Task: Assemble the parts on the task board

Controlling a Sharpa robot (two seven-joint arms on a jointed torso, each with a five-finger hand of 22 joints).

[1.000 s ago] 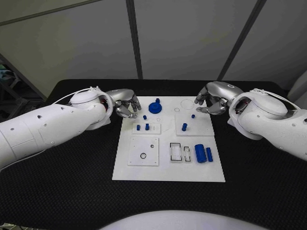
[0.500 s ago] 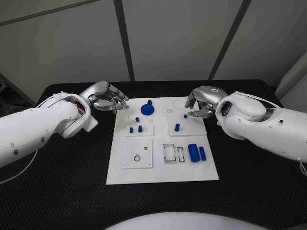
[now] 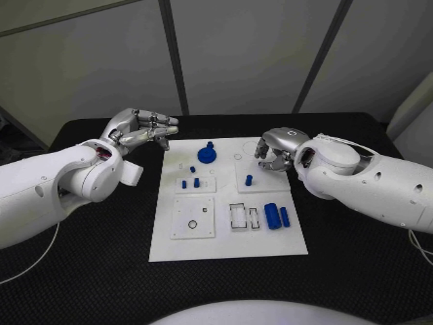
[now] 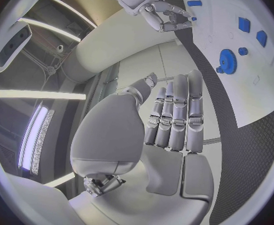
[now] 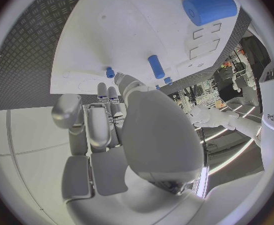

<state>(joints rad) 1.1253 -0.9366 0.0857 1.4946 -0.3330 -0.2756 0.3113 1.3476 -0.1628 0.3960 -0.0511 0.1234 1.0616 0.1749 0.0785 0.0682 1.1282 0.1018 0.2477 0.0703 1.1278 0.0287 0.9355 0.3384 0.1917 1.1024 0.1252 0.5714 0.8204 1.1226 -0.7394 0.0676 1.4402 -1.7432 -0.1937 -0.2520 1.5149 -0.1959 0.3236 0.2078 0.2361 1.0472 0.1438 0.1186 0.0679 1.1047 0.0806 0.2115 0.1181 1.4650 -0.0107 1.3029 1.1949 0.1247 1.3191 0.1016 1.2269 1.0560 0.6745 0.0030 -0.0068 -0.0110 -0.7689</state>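
The white task board (image 3: 226, 233) lies mid-table. On it are a blue gear (image 3: 207, 155) at the far end, short blue pegs (image 3: 190, 183), one taller peg (image 3: 249, 179) and two blue cylinders (image 3: 277, 216) lying near the right edge. My left hand (image 3: 139, 128) is raised off the board's far left corner, fingers straight and holding nothing (image 4: 174, 120). My right hand (image 3: 275, 152) curls down over the board's far right part. Its thumb and fingertips (image 5: 120, 78) hang in the air near a small blue peg (image 5: 110, 72) standing in the board. They do not pinch it.
Black matting (image 3: 373, 271) covers the table around the board. A rectangular frame slot (image 3: 238, 215) and a plate with a ring hole (image 3: 192, 224) sit in the board's near half. Grey wall panels stand behind the table's far edge.
The camera shifted. My left hand has lifted away from the board's far left corner and straightened its fingers. My right hand has sunk toward the small peg, which it now covers.
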